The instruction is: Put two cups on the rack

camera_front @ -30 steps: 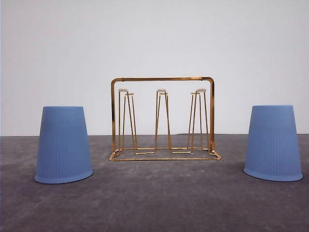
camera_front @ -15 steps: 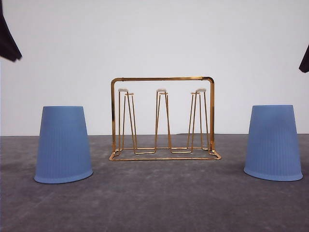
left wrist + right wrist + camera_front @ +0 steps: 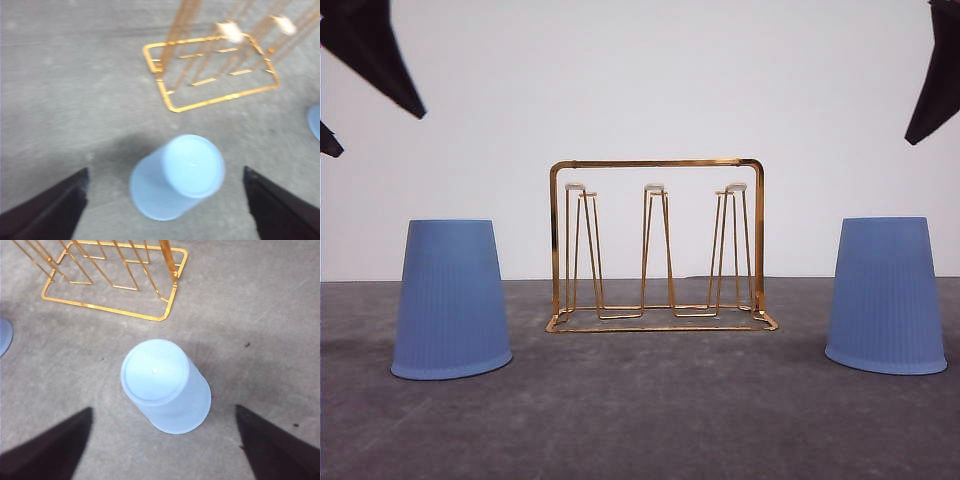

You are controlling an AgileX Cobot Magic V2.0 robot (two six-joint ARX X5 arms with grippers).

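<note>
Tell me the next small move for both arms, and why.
Probably move each end effector inward to its cup, the left one also down. The left end effector and right end effector both hang open above and outward of the upside-down left cup and right cup, and the rack holds nothing yet.

No words, numbers or signs found on cups (image 3: 451,300), rack (image 3: 658,245) or counter (image 3: 650,420).

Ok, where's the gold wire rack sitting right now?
In the front view the gold wire rack stands upright mid-table, between the two upside-down light-blue ribbed plastic cups, left cup and right cup, apart from both.
</note>
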